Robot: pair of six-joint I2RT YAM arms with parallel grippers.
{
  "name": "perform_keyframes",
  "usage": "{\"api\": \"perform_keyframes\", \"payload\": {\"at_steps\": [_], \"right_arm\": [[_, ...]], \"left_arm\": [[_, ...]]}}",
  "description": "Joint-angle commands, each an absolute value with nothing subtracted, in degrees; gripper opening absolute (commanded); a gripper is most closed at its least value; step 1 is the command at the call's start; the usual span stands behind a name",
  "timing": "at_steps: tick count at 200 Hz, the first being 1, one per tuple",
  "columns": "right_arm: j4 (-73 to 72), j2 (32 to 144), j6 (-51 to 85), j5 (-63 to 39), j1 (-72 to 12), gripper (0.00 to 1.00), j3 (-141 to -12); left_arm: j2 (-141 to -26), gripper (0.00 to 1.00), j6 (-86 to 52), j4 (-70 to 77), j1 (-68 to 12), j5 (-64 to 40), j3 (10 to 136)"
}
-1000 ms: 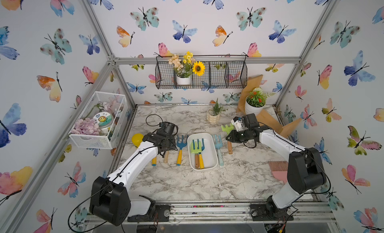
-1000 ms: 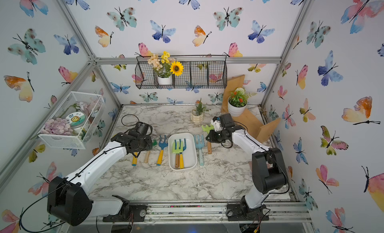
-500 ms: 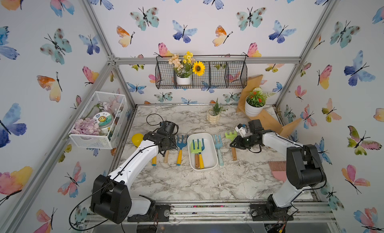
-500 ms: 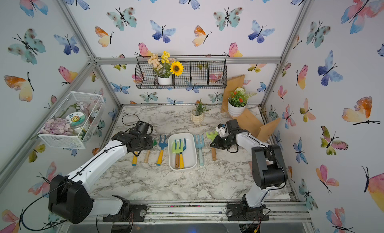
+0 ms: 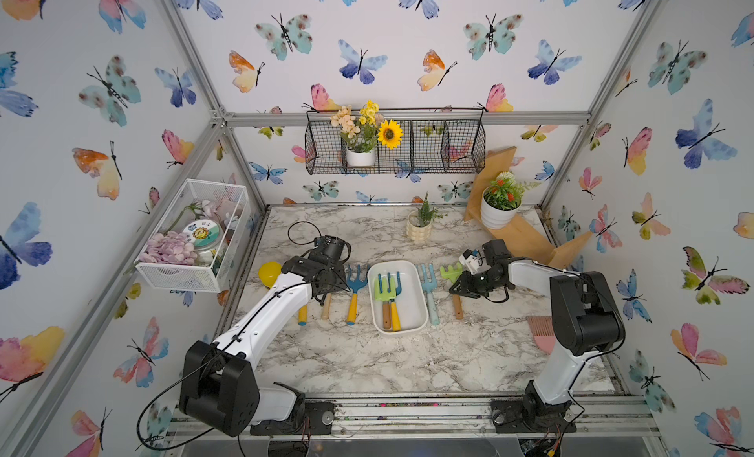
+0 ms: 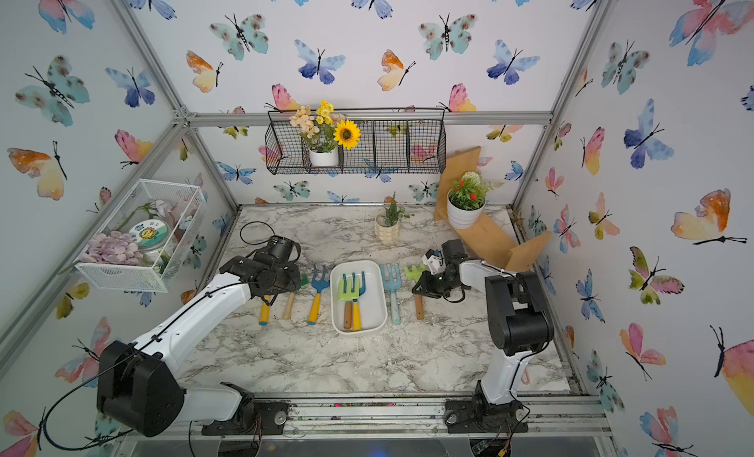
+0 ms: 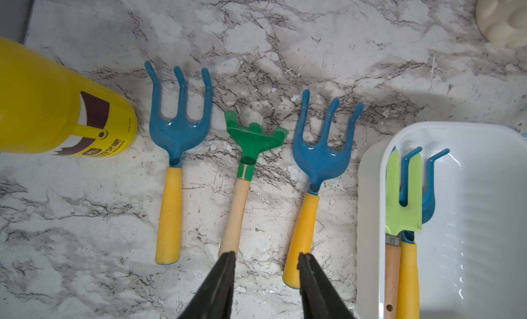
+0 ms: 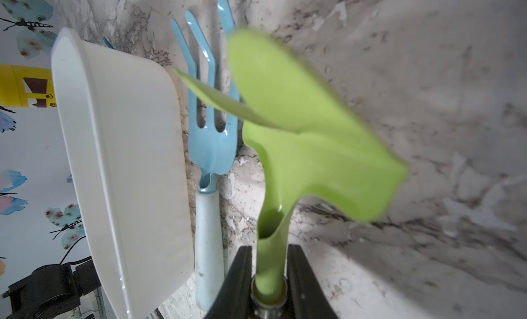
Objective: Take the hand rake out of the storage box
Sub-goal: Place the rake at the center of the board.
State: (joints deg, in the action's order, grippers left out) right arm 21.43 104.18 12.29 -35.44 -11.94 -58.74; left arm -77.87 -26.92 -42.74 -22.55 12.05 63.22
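The storage box [image 5: 420,297] [image 6: 379,297] [image 7: 370,189] [image 8: 114,132] is a shallow white tray at mid-table. A lime-green tool with a wooden handle [image 5: 383,291] and a blue fork with a yellow handle [image 5: 396,285] lie in it. The lime-green hand rake [image 5: 451,271] [image 6: 414,272] [image 8: 299,149] is outside the box, to its right. My right gripper [image 5: 459,289] [image 6: 420,289] [image 8: 269,250] is shut on its neck, low over the table. My left gripper [image 5: 328,289] [image 7: 266,256] is open over the table left of the box, holding nothing.
A light-blue fork [image 5: 428,287] [image 8: 211,149] lies between box and rake. Left of the box lie two blue forks [image 7: 179,126] [image 7: 322,149] and a dark-green rake [image 7: 253,141], next to a yellow bottle [image 7: 51,103]. A cream plant pot [image 5: 419,230] and a wooden ramp [image 5: 518,234] stand behind.
My right gripper has lowered the lime-green rake towards the table, beside the light-blue fork. The left arm has barely moved.
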Motion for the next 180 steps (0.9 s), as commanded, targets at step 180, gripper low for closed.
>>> {"api": "perform_keyframes", "payload": {"at_steps": [180], "right_arm": [[20.30,109.35,13.86,-30.11,-13.71,0.32,-59.73]], "left_arm": [[-79.20,0.42,-26.21,-42.59,-22.32,10.70,63.52]]}}
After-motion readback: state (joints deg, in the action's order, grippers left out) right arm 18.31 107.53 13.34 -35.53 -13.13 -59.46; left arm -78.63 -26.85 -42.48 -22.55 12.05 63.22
